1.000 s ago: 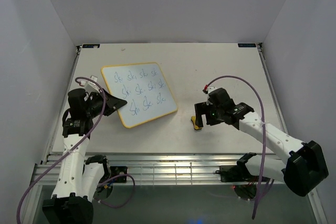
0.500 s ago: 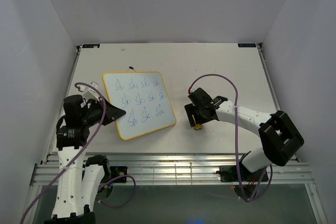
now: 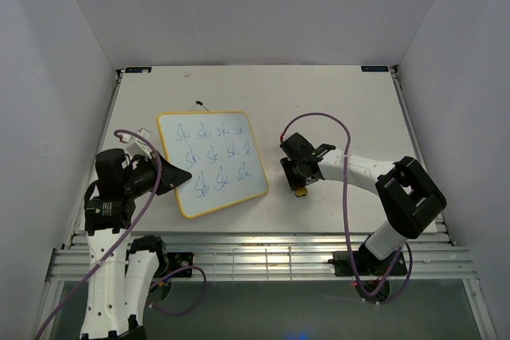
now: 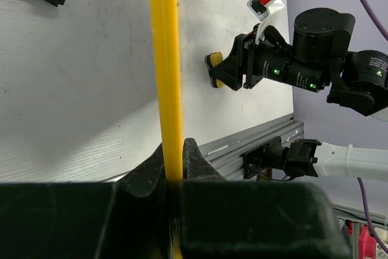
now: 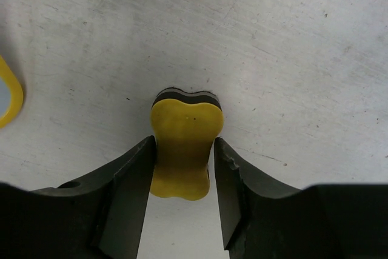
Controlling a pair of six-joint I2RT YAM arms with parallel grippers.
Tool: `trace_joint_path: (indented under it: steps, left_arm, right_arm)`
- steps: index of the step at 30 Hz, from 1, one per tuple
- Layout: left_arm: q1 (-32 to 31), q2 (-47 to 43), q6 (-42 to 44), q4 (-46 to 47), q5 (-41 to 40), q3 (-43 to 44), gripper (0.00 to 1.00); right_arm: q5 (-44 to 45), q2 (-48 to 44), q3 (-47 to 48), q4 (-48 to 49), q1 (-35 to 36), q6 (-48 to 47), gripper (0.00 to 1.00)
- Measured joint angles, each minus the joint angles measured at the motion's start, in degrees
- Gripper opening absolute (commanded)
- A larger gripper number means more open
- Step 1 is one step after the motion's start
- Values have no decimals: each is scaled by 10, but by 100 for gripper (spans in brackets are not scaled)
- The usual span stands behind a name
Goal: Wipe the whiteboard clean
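The whiteboard [image 3: 213, 163], white with a yellow frame and rows of blue handwriting, is held up over the table left of centre. My left gripper [image 3: 179, 174] is shut on its near left edge. In the left wrist view the yellow frame [image 4: 165, 59] runs straight down between my closed fingertips [image 4: 173, 150]. The small yellow eraser [image 3: 300, 192] lies on the table to the right of the board. My right gripper [image 3: 299, 181] reaches down over it. In the right wrist view the eraser [image 5: 185, 144] sits between the fingers [image 5: 183, 150], which are closing on its sides. The eraser [image 4: 213, 72] also shows in the left wrist view.
A small black wire piece [image 3: 199, 103] lies just beyond the board's far edge. A metal rail [image 3: 263, 256] runs along the table's near edge. White walls close in the left, back and right sides. A corner of the board's frame [image 5: 9, 92] shows left of the eraser.
My right gripper moved down over the eraser and is closing from wide open onto its sides. The left gripper kept its grip, and the board shifted slightly with it.
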Motion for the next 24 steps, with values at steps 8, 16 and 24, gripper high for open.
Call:
trace_joint_path:
  steps: [8, 16, 24]
  left_arm:
    - [-3, -2, 2, 2, 9, -9, 0]
    - [-7, 14, -7, 39, 73, -64, 0]
    - [-9, 65, -51, 110, 129, -117, 0]
  right_arm:
    - [-9, 1, 0, 8, 0, -1, 34]
    - [-5, -71, -6, -9, -7, 1, 34]
    - [-47, -206, 18, -34, -15, -21, 32]
